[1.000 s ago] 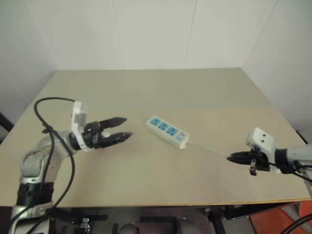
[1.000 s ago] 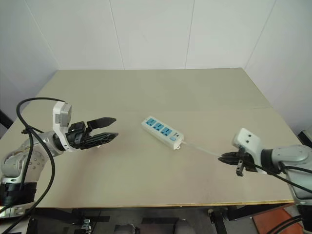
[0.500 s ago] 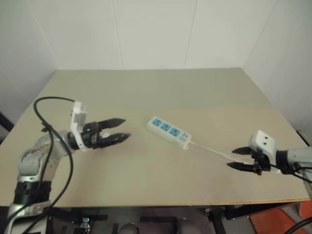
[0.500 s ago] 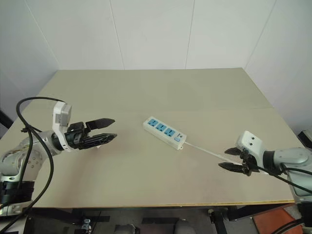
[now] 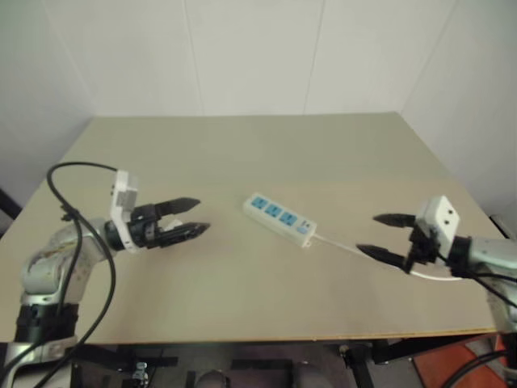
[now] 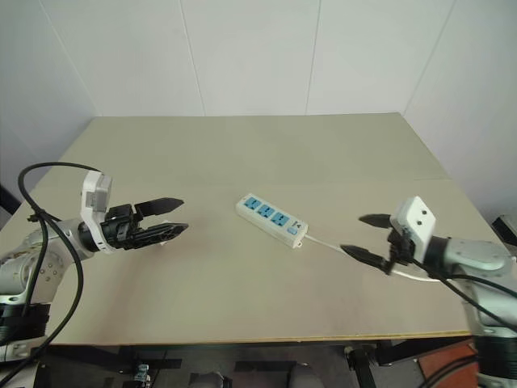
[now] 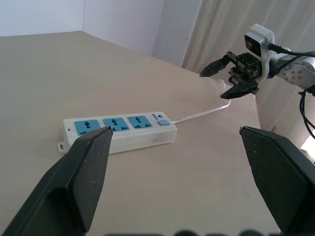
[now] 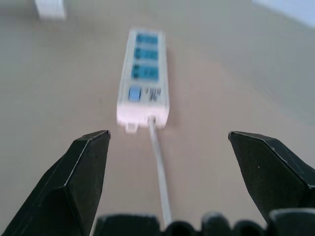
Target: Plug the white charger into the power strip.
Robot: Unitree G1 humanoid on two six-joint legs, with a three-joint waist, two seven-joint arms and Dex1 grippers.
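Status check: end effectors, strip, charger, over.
Both end effectors open and empty, left, right. Strip flat mid-table, sockets bare, cord trailing toward right end effector. Charger not yet plugged in.

White power strip (image 5: pixel 279 218) lying flat, diagonal, mid-counter (image 5: pixel 258 153), three blue sockets facing up, thin cord (image 5: pixel 343 245) trailing toward my right.

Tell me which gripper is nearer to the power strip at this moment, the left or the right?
Right, by a small margin. The left gripper hovers open off the power strip's far end. The right gripper hovers open past its switch end, above the cord.
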